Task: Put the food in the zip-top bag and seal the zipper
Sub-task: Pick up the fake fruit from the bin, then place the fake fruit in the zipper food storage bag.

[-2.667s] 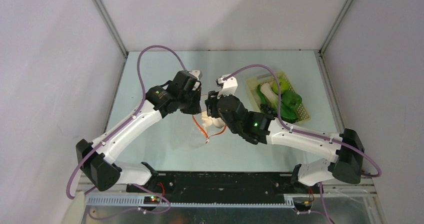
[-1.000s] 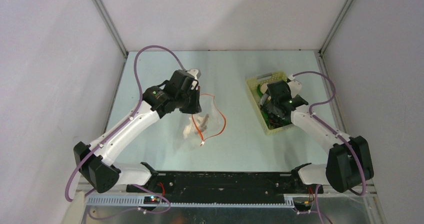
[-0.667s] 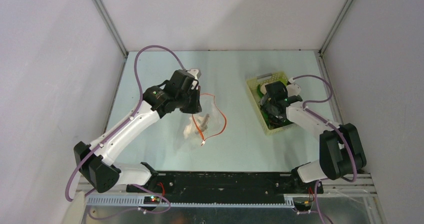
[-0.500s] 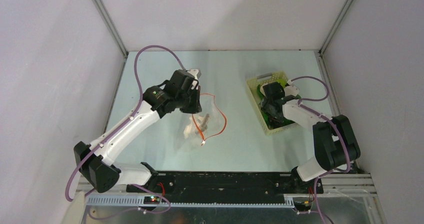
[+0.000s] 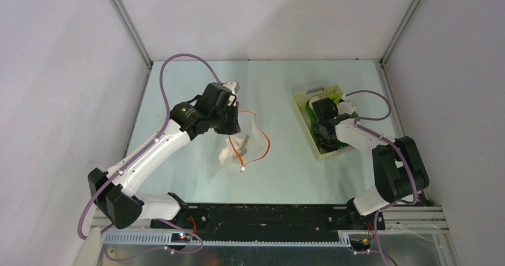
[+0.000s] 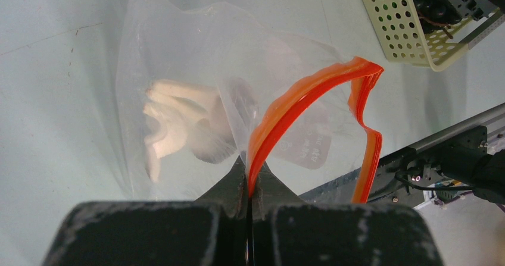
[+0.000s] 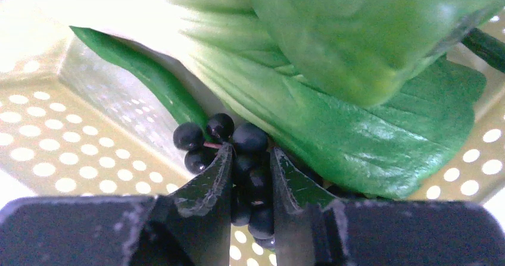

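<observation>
From the top view I see the zip-top bag mid-surface. Its zipper runs far to near, and the mouth gapes right toward the basket. My left claw hides its own grip from above. The left wrist view shows it pinched tight on the zipper, with white mushrooms lying inside the bag. The right claw is buried in the basket overhead. The right wrist view shows it narrowed, clamped on the dark purple grapes, with bok choy just beyond and the green pepper slanting away left.
</observation>
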### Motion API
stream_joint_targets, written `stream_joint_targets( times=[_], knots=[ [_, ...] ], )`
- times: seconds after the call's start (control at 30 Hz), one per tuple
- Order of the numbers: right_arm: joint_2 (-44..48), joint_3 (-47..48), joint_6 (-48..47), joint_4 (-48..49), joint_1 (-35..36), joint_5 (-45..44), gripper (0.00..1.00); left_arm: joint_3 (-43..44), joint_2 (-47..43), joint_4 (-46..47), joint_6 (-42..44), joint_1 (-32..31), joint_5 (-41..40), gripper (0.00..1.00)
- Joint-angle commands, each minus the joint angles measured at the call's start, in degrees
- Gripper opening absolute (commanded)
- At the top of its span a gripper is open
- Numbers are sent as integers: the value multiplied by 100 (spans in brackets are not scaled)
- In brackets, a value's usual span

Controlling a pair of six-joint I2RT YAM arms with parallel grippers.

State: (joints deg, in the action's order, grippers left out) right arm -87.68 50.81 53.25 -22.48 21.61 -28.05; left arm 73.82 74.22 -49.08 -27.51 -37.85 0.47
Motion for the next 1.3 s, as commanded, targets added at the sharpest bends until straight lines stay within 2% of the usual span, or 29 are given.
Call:
stream_joint_targets(
  times=[0.0,0.33,0.63,0.8,1.03,1.27],
  knots=[
    [610,-66,-94,-240,62,-170,21,-73,-99,167,8,41,138,0],
    [2121,-118,-586,-396,85,-156,0,-92,-122,194,4,41,186,0],
    [3548,-141,-1266,6,143,196,0,-105,-100,216,5,43,241,0],
    [4148,-124,-1550,573,148,1174,0,-114,-67,235,-5,43,277,0],
    [4142,49,-1283,1383,527,2966,0,-121,16,241,8,42,405,0],
    [3459,635,-1520,2382,1892,3432,0,-122,48,249,8,44,466,0]
  ],
)
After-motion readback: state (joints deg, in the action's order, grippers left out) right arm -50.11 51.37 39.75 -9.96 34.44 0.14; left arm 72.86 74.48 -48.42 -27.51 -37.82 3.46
